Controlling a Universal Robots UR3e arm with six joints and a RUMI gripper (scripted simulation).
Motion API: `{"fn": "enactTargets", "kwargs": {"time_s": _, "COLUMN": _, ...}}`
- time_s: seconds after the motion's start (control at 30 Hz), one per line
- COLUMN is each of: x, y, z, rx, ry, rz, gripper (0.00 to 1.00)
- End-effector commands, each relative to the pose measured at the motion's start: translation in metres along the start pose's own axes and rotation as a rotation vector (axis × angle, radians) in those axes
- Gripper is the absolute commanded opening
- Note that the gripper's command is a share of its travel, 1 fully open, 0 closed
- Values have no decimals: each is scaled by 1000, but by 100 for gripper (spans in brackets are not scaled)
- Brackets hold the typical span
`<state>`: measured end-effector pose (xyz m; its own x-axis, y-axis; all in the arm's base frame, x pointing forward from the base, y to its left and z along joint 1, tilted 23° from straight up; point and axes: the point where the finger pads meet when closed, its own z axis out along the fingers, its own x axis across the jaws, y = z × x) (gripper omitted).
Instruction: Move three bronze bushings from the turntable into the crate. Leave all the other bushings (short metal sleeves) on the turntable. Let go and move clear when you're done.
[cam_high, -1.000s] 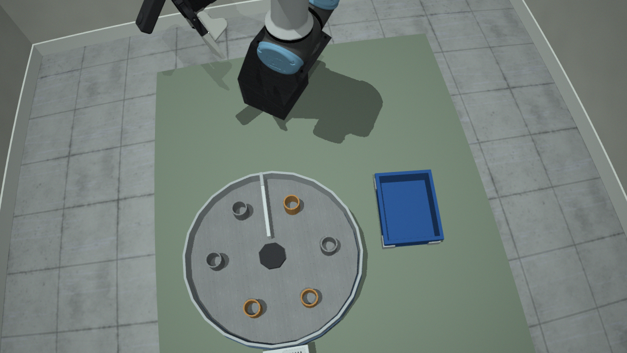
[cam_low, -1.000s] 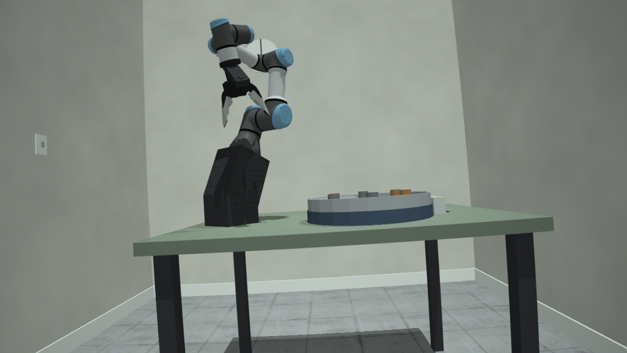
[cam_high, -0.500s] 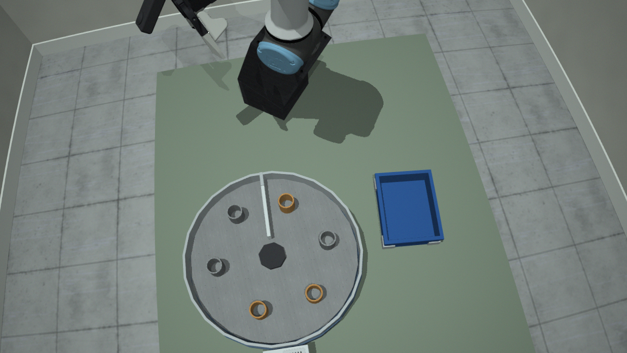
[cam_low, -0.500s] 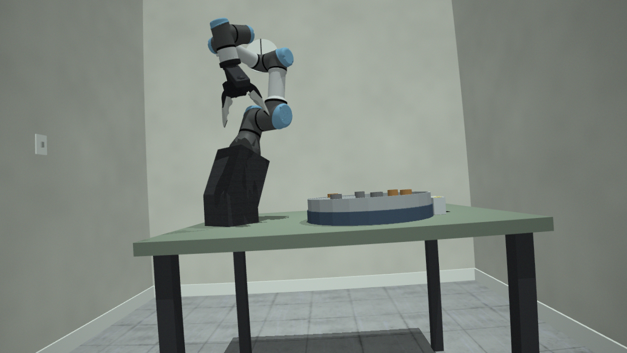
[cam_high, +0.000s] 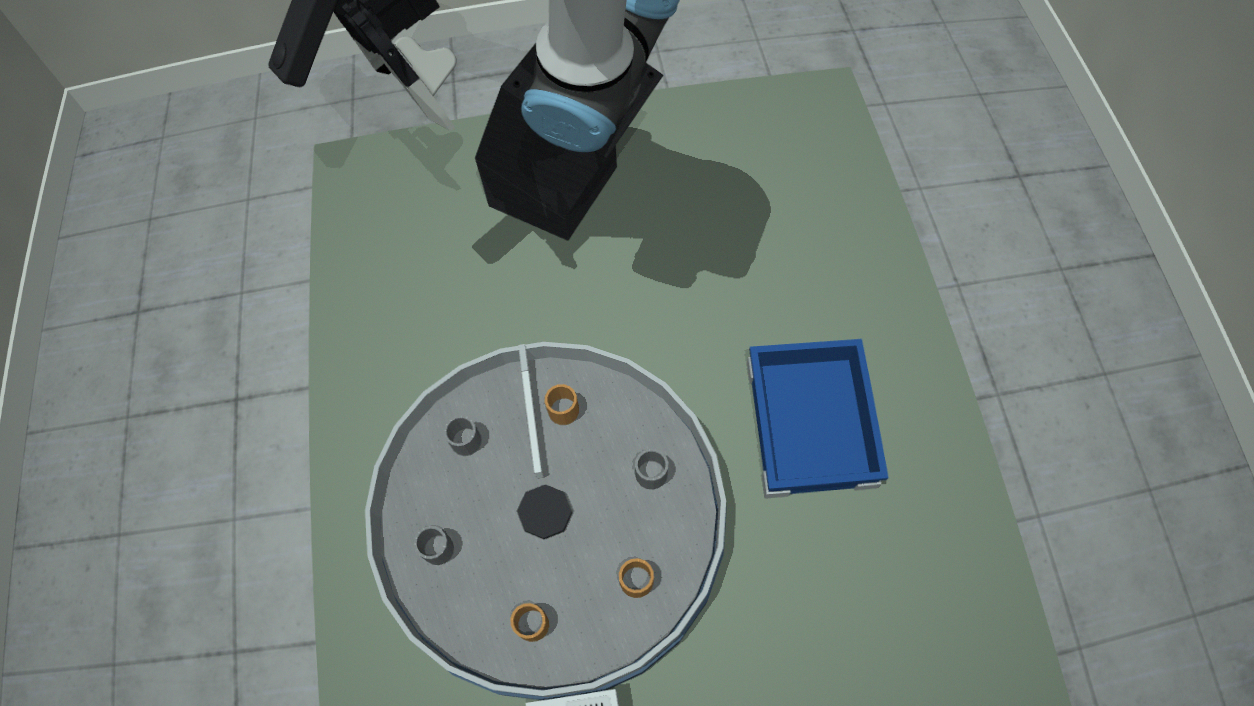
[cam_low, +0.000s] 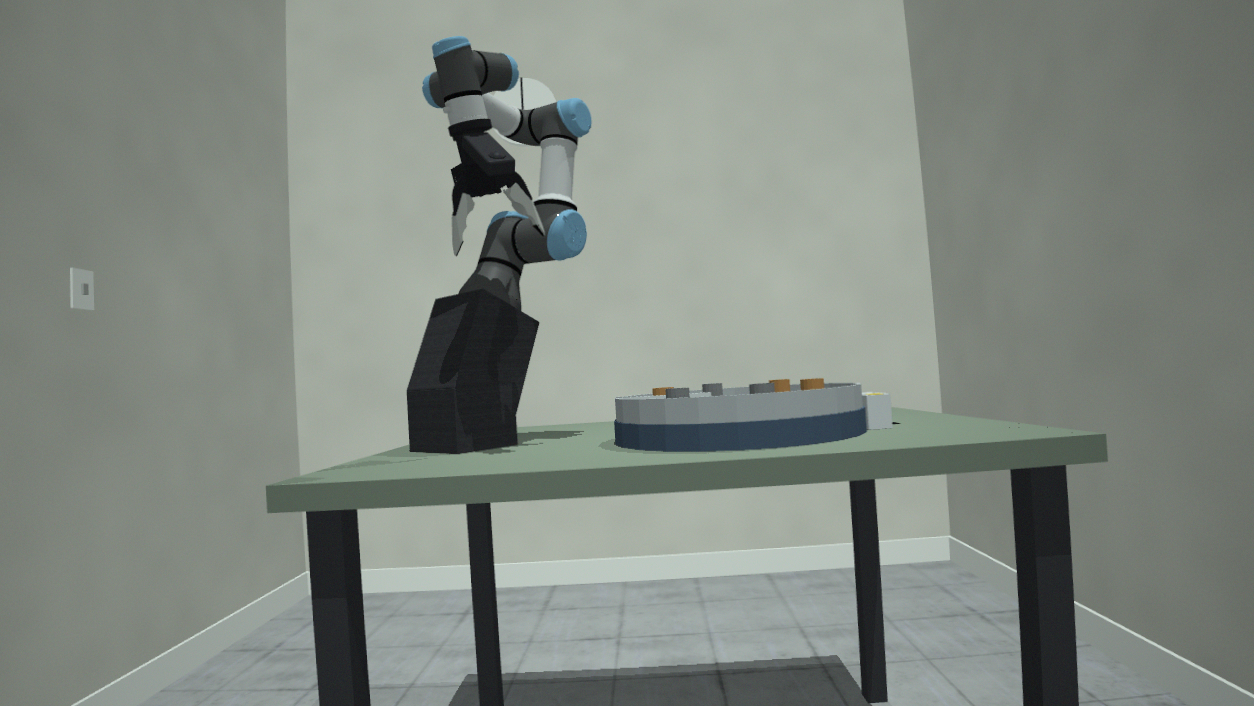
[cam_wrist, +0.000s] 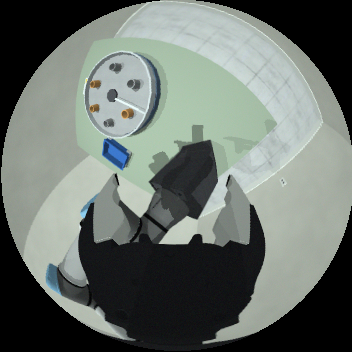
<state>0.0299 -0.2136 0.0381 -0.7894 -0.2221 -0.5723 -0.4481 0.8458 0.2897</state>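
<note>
The round grey turntable (cam_high: 491, 561) (cam_low: 737, 412) (cam_wrist: 125, 72) carries three bronze bushings: one (cam_high: 561, 404) near the white divider bar (cam_high: 530, 407), one (cam_high: 637, 577) at the front right and one (cam_high: 529, 621) at the front. Three grey bushings (cam_high: 462, 435) (cam_high: 652, 468) (cam_high: 436, 544) stand on it too. The blue crate (cam_high: 805, 348) (cam_wrist: 116, 153) is empty, right of the turntable. My gripper (cam_high: 425, 92) (cam_low: 491, 223) (cam_wrist: 172, 174) is open and empty, high above the table's far left corner, far from the turntable.
The robot's black base (cam_high: 561, 166) (cam_low: 469, 377) stands at the far end of the green table (cam_high: 789, 219). A black hub (cam_high: 544, 510) sits at the turntable's centre. A small white box (cam_low: 877, 410) sits at the table's near edge beside the turntable.
</note>
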Motion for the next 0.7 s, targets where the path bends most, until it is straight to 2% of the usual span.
{"fn": "enactTargets", "kwargs": {"time_s": 0.0, "x": -3, "y": -6, "z": 2, "rx": 1, "ry": 17, "rz": -39, "gripper": 100}}
{"fn": "enactTargets", "kwargs": {"time_s": 0.23, "x": -22, "y": -31, "z": 19, "rx": -7, "ry": 87, "rz": -251, "gripper": 100}}
{"fn": "enactTargets", "kwargs": {"time_s": 0.5, "x": -63, "y": -65, "z": 51, "rx": -27, "ry": 183, "rz": -609, "gripper": 100}}
{"fn": "enactTargets", "kwargs": {"time_s": 0.57, "x": -63, "y": -65, "z": 51, "rx": -27, "ry": 183, "rz": -609, "gripper": 100}}
{"fn": "enactTargets", "kwargs": {"time_s": 0.67, "x": -83, "y": -75, "z": 66, "rx": -38, "ry": 216, "rz": -764, "gripper": 100}}
